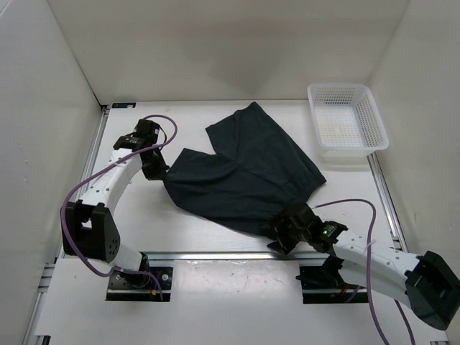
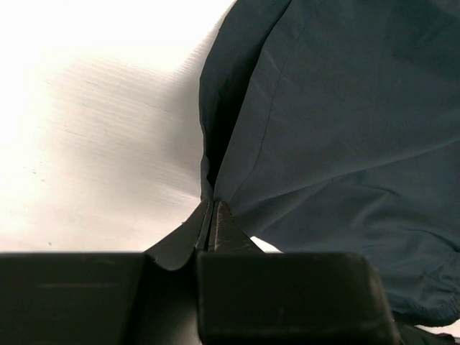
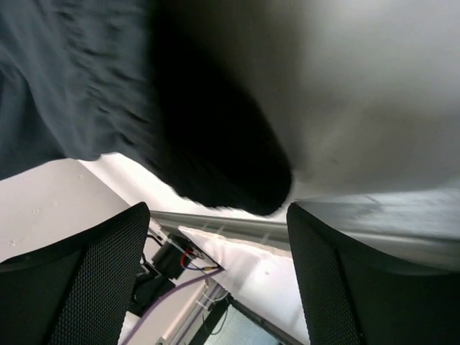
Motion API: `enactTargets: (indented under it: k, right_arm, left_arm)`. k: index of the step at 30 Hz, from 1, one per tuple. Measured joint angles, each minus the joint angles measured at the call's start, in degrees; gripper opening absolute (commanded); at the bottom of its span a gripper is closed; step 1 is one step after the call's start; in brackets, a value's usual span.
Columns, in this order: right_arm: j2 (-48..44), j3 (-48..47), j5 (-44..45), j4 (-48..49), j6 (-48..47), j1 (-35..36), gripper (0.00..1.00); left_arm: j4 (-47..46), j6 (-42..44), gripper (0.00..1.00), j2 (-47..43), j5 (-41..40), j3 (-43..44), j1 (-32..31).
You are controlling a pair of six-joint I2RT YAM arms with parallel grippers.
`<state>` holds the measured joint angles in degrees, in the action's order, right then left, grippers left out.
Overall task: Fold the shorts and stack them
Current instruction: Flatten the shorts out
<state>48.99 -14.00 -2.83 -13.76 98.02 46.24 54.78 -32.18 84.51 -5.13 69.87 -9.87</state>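
Dark navy shorts (image 1: pixel 244 169) lie spread out on the white table, waistband toward the near right. My left gripper (image 1: pixel 159 169) is shut on the left edge of the shorts. In the left wrist view its jaws (image 2: pixel 210 208) pinch a fold of the fabric (image 2: pixel 338 122). My right gripper (image 1: pixel 282 233) is at the near edge of the shorts. In the right wrist view it (image 3: pixel 217 213) is wide open, with the dark, blurred edge of the shorts (image 3: pixel 215 162) just beyond the fingertips and nothing between the pads.
A white plastic basket (image 1: pixel 347 118) stands at the back right corner. White walls enclose the table on the left, back and right. A metal rail (image 1: pixel 215 255) runs along the near edge by the arm bases.
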Motion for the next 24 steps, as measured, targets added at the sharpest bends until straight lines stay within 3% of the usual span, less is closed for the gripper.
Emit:
enactTargets:
  k: [3,4,7,10,14,17,20,22,24]
  right_arm:
    - [2.6,-0.6,2.0,2.2,-0.4,0.1,0.59]
    - [3.1,-0.6,2.8,2.3,-1.0,-0.2,0.29]
    - [4.0,-1.5,6.0,-0.2,-3.4,-2.6,0.02]
    - [4.9,-4.5,7.9,-4.0,-8.6,-9.8,0.00]
    - [10.9,-14.5,5.8,-5.6,-21.1,-25.9,0.00]
    - [24.3,-33.5,1.4,-10.2,-32.4,-35.5,0.00]
    - [36.7,-58.7,-1.9,-13.5,-42.0,-38.3,0.00]
    - [38.7,-70.6,-2.8,-13.0,-47.3,-38.1,0.00]
    - [36.4,-76.3,-3.4,-13.1,-51.3,-36.8,0.00]
  left_arm:
    - [0.0,0.0,0.10,0.0,0.0,0.0,0.0]
    - [0.0,0.0,0.10,0.0,0.0,0.0,0.0]
    - [0.0,0.0,0.10,0.1,0.1,0.0,0.0]
    - [0.5,0.1,0.10,1.8,0.6,2.0,0.3]
    - [1.6,0.7,0.10,8.2,3.3,11.6,1.7]
    - [3.4,1.2,0.10,14.4,6.3,24.4,3.6]
    - [6.0,1.4,0.10,17.9,9.0,37.7,5.9]
    - [7.1,1.5,0.10,17.7,10.8,45.2,7.7]
    - [6.6,1.4,0.10,15.5,12.4,48.2,9.0]
